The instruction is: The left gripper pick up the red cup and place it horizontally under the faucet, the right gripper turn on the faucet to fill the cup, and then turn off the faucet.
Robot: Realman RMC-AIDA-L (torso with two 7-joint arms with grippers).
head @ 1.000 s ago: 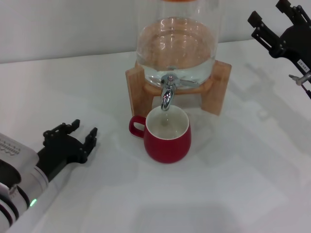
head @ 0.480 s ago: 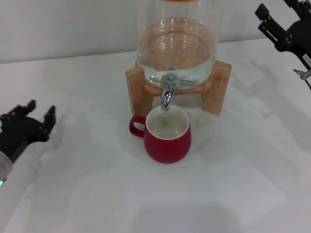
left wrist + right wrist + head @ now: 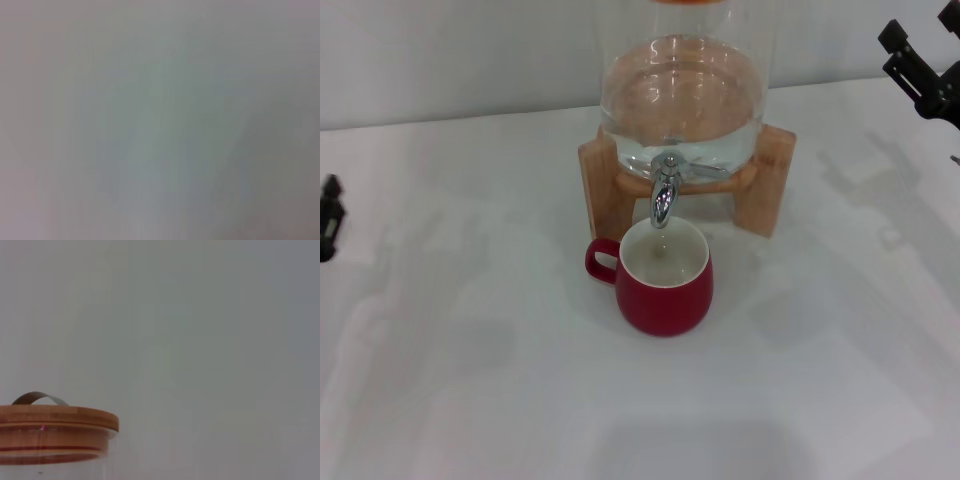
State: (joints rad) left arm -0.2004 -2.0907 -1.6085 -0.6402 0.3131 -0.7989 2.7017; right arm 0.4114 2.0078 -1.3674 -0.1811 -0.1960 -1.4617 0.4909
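At the far left edge of the head view, only a sliver of the black left pincer [image 3: 328, 216] shows; whether it is spread or pressed together cannot be told. Mid-worktop [image 3: 470, 380], smooth and white, stands the squat, rounded red cup [image 3: 663, 279], upright, glossy, white inside, its loop handle pointing left, directly beneath the shiny chrome faucet [image 3: 664, 188]. Behind rises the clear glass dispenser [image 3: 682, 95] on a wooden stand [image 3: 768, 178]. At the upper right edge, the black barred right pincer [image 3: 926, 74] is cropped; it is open.
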